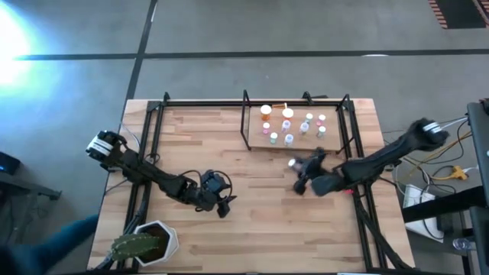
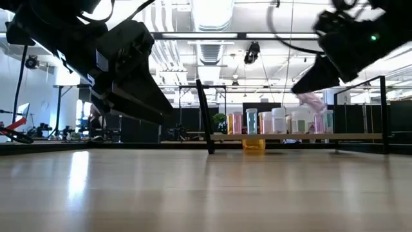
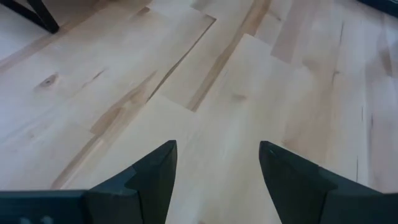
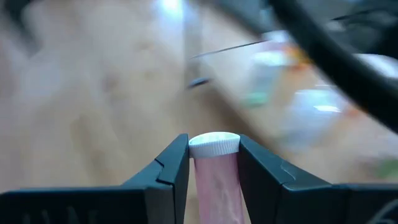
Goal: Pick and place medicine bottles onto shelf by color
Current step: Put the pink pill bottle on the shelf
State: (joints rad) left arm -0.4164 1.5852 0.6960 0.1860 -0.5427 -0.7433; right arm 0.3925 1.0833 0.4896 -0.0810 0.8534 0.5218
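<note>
My right gripper [image 1: 298, 169] hangs just off the shelf's near side, shut on a pink bottle with a white cap [image 4: 214, 171]; the low view shows that bottle [image 2: 313, 102] in the air. The shelf [image 1: 256, 145] is a light-wood panel in black rods at the far right of the table. Several small bottles [image 1: 288, 126] stand on it, orange, pink, white, green and bluish [image 2: 277, 122]. My left gripper [image 1: 223, 205] is open over bare wood [image 3: 217, 149] at the table's near middle and touches nothing. My right gripper pinches the pink bottle between its two fingers, at the white cap [image 4: 213, 145]. The bottle lies along the fingers, with the cap between their tips. It is lifted clear of the table and tilted.
A white pot with a green cactus [image 1: 145, 243] stands at the near left corner. Black frame rods [image 1: 153, 145] run along the table's left, far and right sides. The shelf's upright post [image 2: 205, 116] stands at its left end. Bare wood [image 1: 252, 221] lies between the arms.
</note>
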